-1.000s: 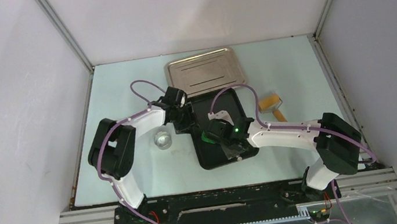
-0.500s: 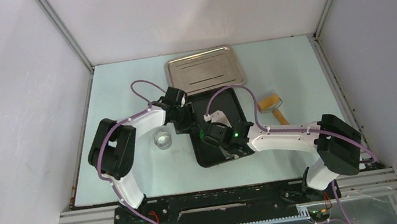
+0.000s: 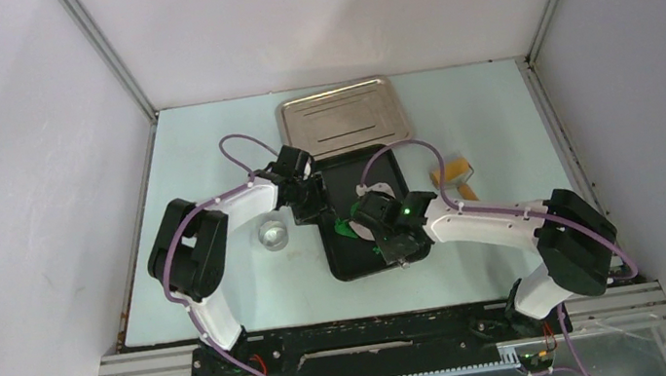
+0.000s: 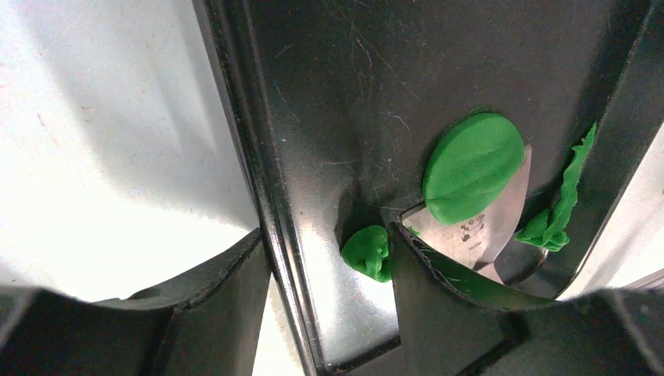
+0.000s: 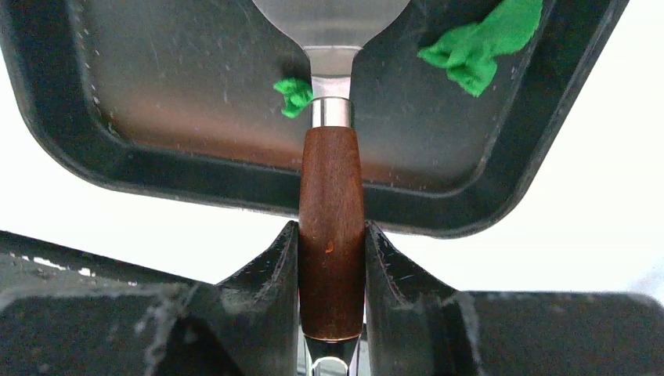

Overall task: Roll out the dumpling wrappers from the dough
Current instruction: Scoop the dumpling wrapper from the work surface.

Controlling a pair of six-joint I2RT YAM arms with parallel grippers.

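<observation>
A round flat green dumpling wrapper (image 4: pixel 474 168) lies half on the metal blade (image 4: pixel 485 227) of a spatula, inside the black tray (image 4: pixel 344 78). A small lump of green dough (image 4: pixel 368 252) sits by the tray wall, touching my left gripper's inner finger. My left gripper (image 4: pixel 329 313) (image 3: pixel 307 206) straddles the tray's left rim, one finger outside and one inside, held part open. My right gripper (image 5: pixel 332 258) (image 3: pixel 372 225) is shut on the spatula's brown wooden handle (image 5: pixel 331 196). Jagged green scraps (image 5: pixel 481 43) (image 4: pixel 564 204) lie near the tray's edge.
A tan wooden roller (image 3: pixel 453 176) lies on the table right of the black tray (image 3: pixel 382 176). A silver metal tray (image 3: pixel 344 119) stands behind it. A clear round cup (image 3: pixel 272 233) stands left of the tray. White walls enclose the table.
My right gripper has shifted slightly right and back over the tray with the spatula. Green now shows left of the wrist. The left arm has not moved.
</observation>
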